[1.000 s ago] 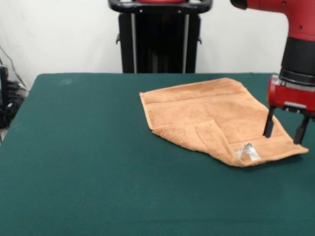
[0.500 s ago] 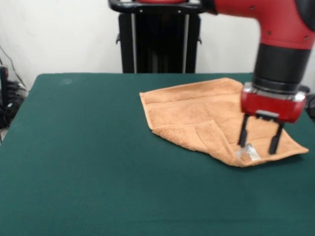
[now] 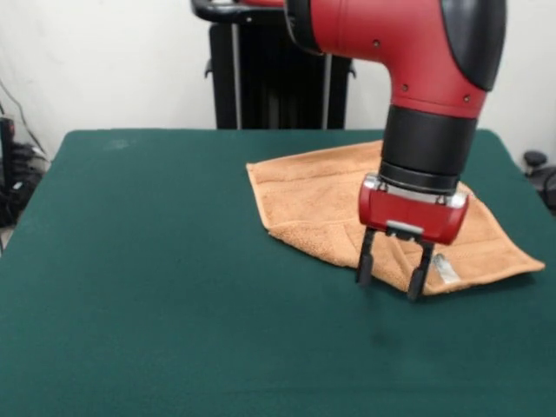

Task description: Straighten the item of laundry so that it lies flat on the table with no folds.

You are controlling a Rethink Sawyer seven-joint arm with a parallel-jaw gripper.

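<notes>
Pincer (image 3: 391, 279) moved from towel's (image 3: 313, 195) right edge to near edge.

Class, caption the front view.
Open red gripper at the folded edge of a light-orange terry towel on green felt table.

A large table (image 3: 156, 287) is covered edge to edge in dark green cloth. A light-orange towel (image 3: 313, 195) is spread on it toward the right side, closer to the far edge than to the near one. A flap is doubled over along the towel's near edge, so it is not fully flat. A small white label (image 3: 446, 269) is seen by the towel's near right corner.
</notes>
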